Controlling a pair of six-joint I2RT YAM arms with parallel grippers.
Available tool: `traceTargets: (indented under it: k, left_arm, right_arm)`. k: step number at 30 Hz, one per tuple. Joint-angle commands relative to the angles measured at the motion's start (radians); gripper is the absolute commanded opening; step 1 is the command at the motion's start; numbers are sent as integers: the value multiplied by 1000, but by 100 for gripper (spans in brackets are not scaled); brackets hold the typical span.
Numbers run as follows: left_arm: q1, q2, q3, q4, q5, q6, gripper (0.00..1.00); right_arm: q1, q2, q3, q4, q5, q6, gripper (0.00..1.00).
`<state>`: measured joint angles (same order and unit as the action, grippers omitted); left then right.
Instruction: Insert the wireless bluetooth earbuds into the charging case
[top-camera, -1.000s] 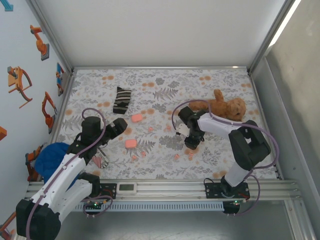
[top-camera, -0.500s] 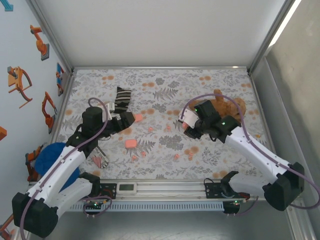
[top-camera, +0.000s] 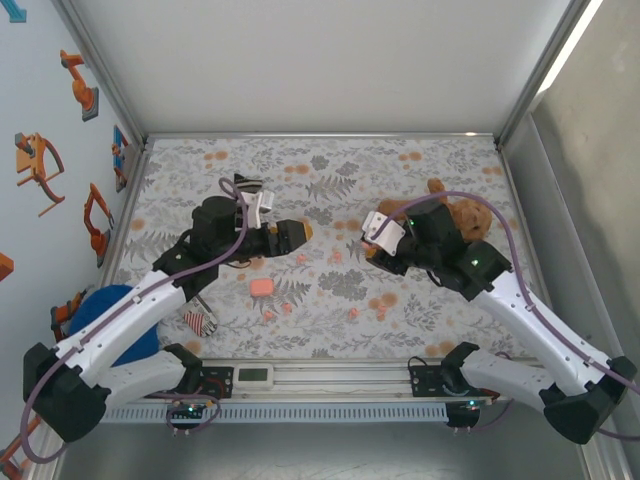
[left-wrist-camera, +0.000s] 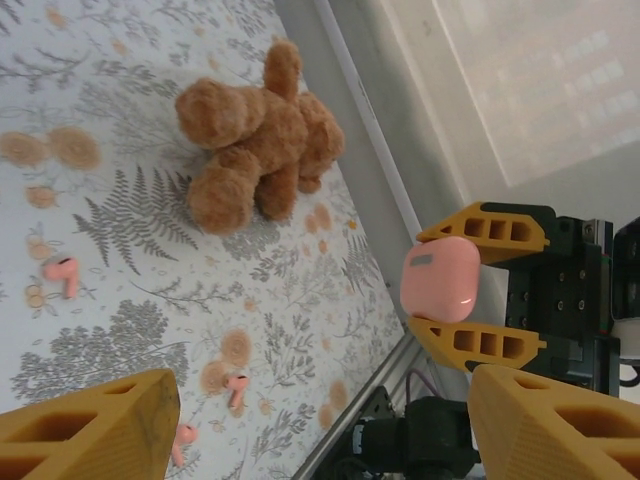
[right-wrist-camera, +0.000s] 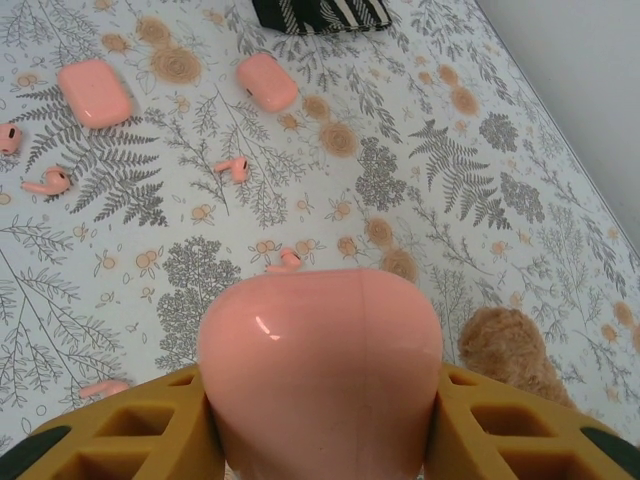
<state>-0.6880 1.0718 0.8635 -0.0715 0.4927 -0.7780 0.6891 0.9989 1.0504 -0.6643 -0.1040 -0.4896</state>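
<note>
My right gripper (right-wrist-camera: 320, 430) clamps a pink charging case (right-wrist-camera: 320, 365) above the floral cloth (right-wrist-camera: 450, 150). My left gripper (left-wrist-camera: 320, 425) is spread wide and empty. The earbuds (right-wrist-camera: 233, 168) lie scattered loose on the cloth.

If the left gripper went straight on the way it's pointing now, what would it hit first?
Most likely the pink case held in the right gripper, which sits ahead of the open left gripper. Depth is hard to judge, so it might pass just beside it.
</note>
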Motion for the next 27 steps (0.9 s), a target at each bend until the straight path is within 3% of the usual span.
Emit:
traceTargets:
  k: [1,15,27]
  left_arm:
    - [-47,44,57,50,15,33,74]
    - [-211,234,188,79,-13,74,73]
    - [-252,317,246,81,-9,88,66]
  right_arm:
    - [22,-4,36,15,12,-14,45]
    - [58,15,46,-3,58,-14,44]
    - [69,22,46,-17,72,-14,44]
